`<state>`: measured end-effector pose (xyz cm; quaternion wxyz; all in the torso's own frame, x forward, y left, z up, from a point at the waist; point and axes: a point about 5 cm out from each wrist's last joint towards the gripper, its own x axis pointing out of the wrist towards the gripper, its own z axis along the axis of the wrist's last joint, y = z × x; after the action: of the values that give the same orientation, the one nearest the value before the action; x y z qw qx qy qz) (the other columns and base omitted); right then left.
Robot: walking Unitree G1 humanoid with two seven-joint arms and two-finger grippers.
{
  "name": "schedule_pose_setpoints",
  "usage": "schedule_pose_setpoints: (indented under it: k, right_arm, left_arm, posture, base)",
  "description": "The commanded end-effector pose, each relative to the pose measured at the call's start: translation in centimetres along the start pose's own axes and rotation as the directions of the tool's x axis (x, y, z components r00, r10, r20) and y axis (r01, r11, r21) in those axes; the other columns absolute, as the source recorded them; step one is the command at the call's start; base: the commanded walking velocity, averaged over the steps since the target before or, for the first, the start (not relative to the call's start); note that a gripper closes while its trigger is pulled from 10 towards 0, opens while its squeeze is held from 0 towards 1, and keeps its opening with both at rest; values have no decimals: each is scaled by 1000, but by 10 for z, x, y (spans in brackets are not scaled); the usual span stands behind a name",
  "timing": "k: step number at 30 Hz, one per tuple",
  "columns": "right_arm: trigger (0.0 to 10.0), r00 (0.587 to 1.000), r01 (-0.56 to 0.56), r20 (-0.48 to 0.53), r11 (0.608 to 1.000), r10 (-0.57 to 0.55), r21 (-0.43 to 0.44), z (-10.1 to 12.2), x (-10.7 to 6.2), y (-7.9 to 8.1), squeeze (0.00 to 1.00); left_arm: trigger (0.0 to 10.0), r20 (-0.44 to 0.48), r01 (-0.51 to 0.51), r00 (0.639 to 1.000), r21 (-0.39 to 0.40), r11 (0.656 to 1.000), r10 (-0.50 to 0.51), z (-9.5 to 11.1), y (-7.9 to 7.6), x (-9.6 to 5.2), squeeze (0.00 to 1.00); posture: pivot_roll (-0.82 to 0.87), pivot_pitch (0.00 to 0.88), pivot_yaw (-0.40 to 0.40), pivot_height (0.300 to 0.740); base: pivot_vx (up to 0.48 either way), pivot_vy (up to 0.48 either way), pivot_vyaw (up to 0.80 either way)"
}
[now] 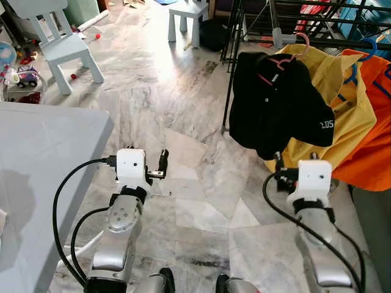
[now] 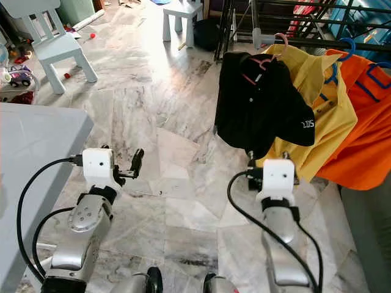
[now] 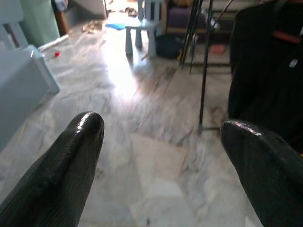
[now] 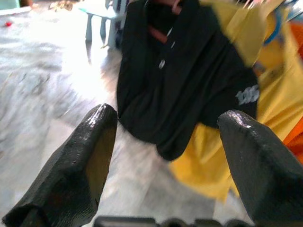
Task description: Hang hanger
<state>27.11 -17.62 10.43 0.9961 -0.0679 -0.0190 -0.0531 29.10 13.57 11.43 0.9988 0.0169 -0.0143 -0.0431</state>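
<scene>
A black polo shirt hangs on a pink hanger whose hook sits on the black metal drying rack ahead on the right. Behind it hang a yellow shirt and an orange shirt on blue hangers. My right gripper is open and empty, low in front of the black shirt and apart from it. My left gripper is open and empty too, held over the marble floor, left of the rack.
A grey table stands close on my left. A pale blue child's chair and toys are at the far left, and a small stool is further back. The rack's leg reaches the floor beside the black shirt.
</scene>
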Motion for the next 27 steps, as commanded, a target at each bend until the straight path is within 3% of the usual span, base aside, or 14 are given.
schedule_pose_setpoints:
  k: [1,9,13,15,23,27]
  right_arm:
    - [10000,1000,-2,21,1000,1,22,3,-4,-2,0]
    - [10000,999,-21,37,998,19,55,2,-5,-1,0]
    - [10000,999,-39,38,999,38,35,4,-2,1,0]
    - [10000,1000,-4,-11,996,5,85,0,0,-2,0]
    - [10000,999,-6,-51,996,11,93,-6,1,-3,0]
    - [10000,998,-12,-59,997,17,76,-7,2,-1,0]
  left_arm:
    - [10000,-38,-20,999,8,1000,21,-11,7,-7,0]
    - [10000,-33,-52,998,15,999,53,-17,14,-18,0]
    - [10000,5,-2,1000,-31,1000,2,-13,7,-15,0]
    - [10000,2,-22,1000,-23,1000,22,-11,10,-11,0]
    - [10000,-9,-15,1000,-39,999,15,-12,12,-6,0]
    - [10000,-6,-10,1000,-41,999,9,-11,12,-6,0]
  posture:
    - [-65,208,-19,740]
    - [-65,208,-19,740]
    - [-65,211,-24,740]
    - [-65,211,-25,740]
    - [-69,214,-28,740]
    - [-67,213,-28,740]
  base:
    - [0,0,0]
    - [0,0,0]
    - [0,0,0]
    - [0,0,0]
    - [0,0,0]
    - [0,0,-800]
